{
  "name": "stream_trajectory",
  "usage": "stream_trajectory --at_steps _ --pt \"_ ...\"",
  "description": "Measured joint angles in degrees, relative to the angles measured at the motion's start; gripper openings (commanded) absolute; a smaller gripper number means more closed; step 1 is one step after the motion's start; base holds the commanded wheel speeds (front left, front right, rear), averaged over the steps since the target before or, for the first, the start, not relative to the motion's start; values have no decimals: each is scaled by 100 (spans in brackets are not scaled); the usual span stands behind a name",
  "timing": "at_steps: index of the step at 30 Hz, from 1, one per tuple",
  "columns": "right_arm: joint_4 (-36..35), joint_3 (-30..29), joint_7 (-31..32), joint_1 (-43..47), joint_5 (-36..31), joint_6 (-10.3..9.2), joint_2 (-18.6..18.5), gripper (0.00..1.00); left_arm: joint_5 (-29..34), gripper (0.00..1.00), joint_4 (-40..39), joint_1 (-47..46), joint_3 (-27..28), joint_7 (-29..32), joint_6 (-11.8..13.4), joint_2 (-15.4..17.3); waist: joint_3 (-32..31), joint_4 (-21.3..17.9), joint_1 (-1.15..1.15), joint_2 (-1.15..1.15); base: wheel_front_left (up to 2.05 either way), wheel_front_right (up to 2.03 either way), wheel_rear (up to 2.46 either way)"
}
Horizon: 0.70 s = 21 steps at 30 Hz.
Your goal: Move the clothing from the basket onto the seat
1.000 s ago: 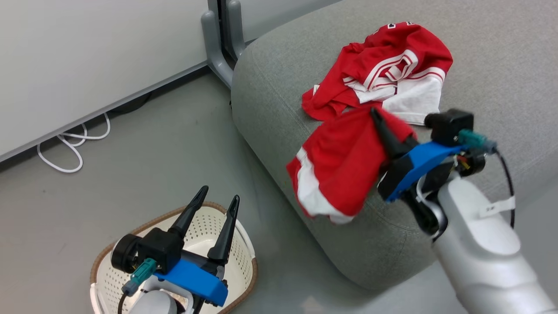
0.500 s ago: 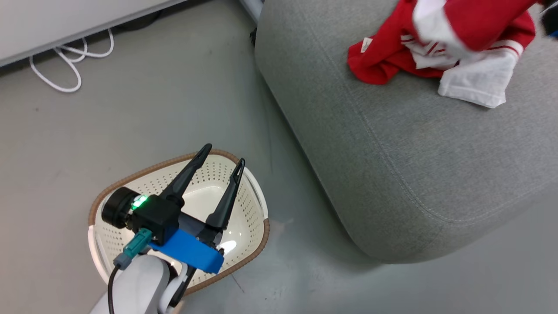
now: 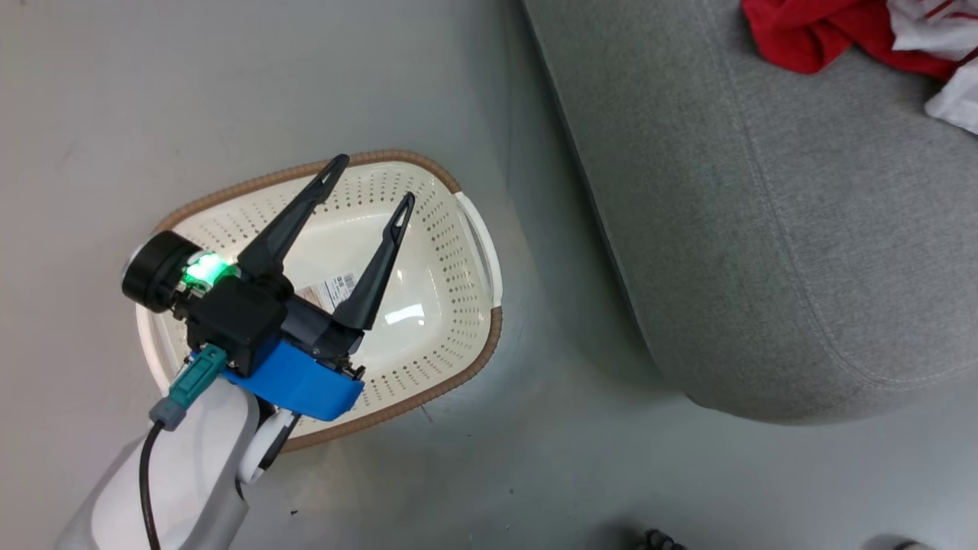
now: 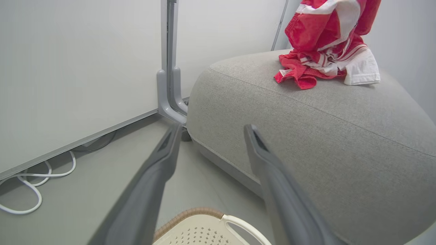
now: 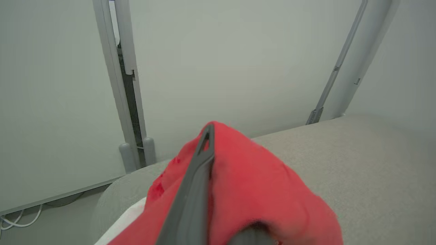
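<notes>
The right claw (image 5: 208,137) is clenched on one red garment (image 5: 259,177) of the clothing, which drapes over it so that a single dark finger (image 5: 194,190) shows through the cloth. Seen from the left wrist, this garment hangs above the seat (image 4: 323,136), its lower folds meeting the second garment (image 4: 306,73), a crumpled red heap with white panels and stripes lying on the seat's top

The left claw (image 3: 372,181) is released, its two fingers spread wide and holding nothing. It hovers over the basket (image 3: 458,229), which stands on the grey floor (image 3: 114,92) just beside the seat's rounded side. From the head view this claw and its blue wrist mount (image 3: 294,382) cover part of the basket's near side, and a green light (image 3: 202,267) glows on the wrist

A white sticker (image 3: 332,290) with a barcode lies on the basket's bottom; its print is too small to read

Count: two garments, one basket, one seat. Beyond the seat, a grey post (image 4: 168,98) stands against the pale wall, and a white cable (image 4: 20,194) loops on the floor along it
</notes>
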Motion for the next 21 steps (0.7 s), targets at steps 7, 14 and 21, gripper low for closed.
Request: stream_trajectory --at_steps 7,14,21 --pt "697 -175 -485 302 140 0 264 0 53 100 -133 -235 -85 33 0 152 526 44 0 0 0 0 0" --pt "1315 -81 -794 387 232 0 338 0 43 100 -126 -257 -148 35 0 196 634 44 0 0 0 0 0" --pt "1628 138 -943 348 333 0 312 76 -14 100 -79 -258 -136 34 5 204 550 37 -1 0 0 0 0"
